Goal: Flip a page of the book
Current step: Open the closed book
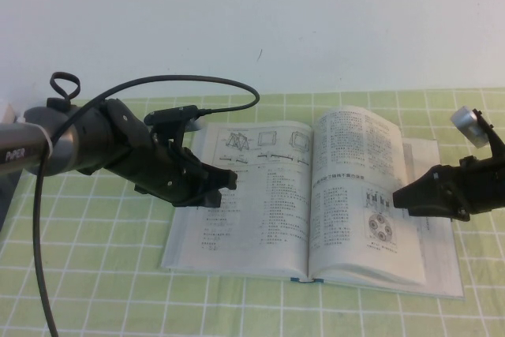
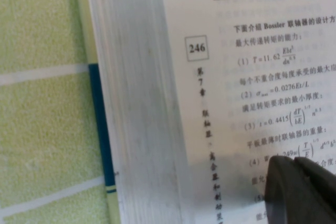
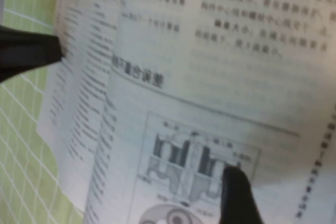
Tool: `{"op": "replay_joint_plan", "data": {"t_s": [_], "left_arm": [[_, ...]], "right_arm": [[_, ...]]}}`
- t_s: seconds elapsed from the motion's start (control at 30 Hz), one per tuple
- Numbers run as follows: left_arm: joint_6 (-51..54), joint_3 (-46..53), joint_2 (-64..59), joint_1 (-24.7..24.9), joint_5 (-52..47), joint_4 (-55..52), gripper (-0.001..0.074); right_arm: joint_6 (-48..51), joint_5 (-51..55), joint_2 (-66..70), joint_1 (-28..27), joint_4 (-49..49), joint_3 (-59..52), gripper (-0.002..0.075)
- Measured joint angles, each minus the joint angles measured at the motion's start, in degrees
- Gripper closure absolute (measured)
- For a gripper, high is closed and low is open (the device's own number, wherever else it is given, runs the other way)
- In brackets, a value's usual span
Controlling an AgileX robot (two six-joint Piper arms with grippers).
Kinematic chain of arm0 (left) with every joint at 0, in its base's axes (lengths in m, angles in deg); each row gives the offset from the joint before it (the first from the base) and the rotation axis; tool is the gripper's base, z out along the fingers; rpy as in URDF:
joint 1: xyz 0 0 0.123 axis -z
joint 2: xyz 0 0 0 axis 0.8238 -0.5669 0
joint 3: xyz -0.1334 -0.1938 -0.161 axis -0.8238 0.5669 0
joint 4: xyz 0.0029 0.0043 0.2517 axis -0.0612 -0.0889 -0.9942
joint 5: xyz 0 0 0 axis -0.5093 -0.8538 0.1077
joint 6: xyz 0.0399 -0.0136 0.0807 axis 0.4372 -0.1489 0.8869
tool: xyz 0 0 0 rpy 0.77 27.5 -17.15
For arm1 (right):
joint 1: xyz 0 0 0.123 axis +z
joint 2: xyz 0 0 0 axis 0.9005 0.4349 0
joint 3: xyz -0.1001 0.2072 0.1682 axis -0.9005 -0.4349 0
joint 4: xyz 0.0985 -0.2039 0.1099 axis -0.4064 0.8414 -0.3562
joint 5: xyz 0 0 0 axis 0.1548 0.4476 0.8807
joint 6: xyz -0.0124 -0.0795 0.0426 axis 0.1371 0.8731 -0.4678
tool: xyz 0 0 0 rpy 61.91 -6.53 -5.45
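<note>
The book (image 1: pixel 237 246) lies open on the green checked cloth. The page (image 1: pixel 359 187) is its right-hand leaf, with text columns and a round four-circle diagram (image 1: pixel 382 226), and it arches up a little. It also fills the right wrist view (image 3: pixel 220 66). My right gripper (image 1: pixel 398 195) hovers at the page's outer edge beside the diagram. Its dark tip (image 3: pixel 237 182) shows over a drawing. My left gripper (image 1: pixel 227 179) is shut and empty over the left leaf with the truss sketches (image 1: pixel 252 144). In the left wrist view the gripper (image 2: pixel 298 162) sits over page 246.
The book's blue cover edge (image 2: pixel 97 108) shows beside the thick page block. The left arm's black cable (image 1: pixel 197 84) loops over the table's back left. A white wall stands behind. The right gripper's tip (image 3: pixel 31 51) shows dark in the right wrist view.
</note>
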Motion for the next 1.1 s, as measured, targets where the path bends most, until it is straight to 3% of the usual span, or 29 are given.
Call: {"op": "replay_joint_plan", "data": {"t_s": [0.43,0.63,0.77,0.9,1.1], "left_arm": [[0.3,0.0,0.0,0.0,0.0,0.1,0.0738],[0.6,0.0,0.0,0.0,0.0,0.1,0.0738],[0.7,0.0,0.0,0.0,-0.1,0.2,0.0738],[0.7,0.0,0.0,0.0,-0.1,0.2,0.0738],[0.9,0.0,0.0,0.0,-0.2,0.2,0.0738]], "right_arm": [[1.9,0.5,0.0,-0.5,-1.5,0.3,0.0342],[-4.2,-2.0,-4.1,-1.5,12.7,1.5,0.0341],[-6.8,-2.9,-4.7,-1.5,16.7,1.7,0.0341],[-7.4,-4.1,-3.1,-0.6,16.9,1.9,0.0342],[-4.5,-3.9,-1.3,1.9,9.6,2.3,0.0342]]}}
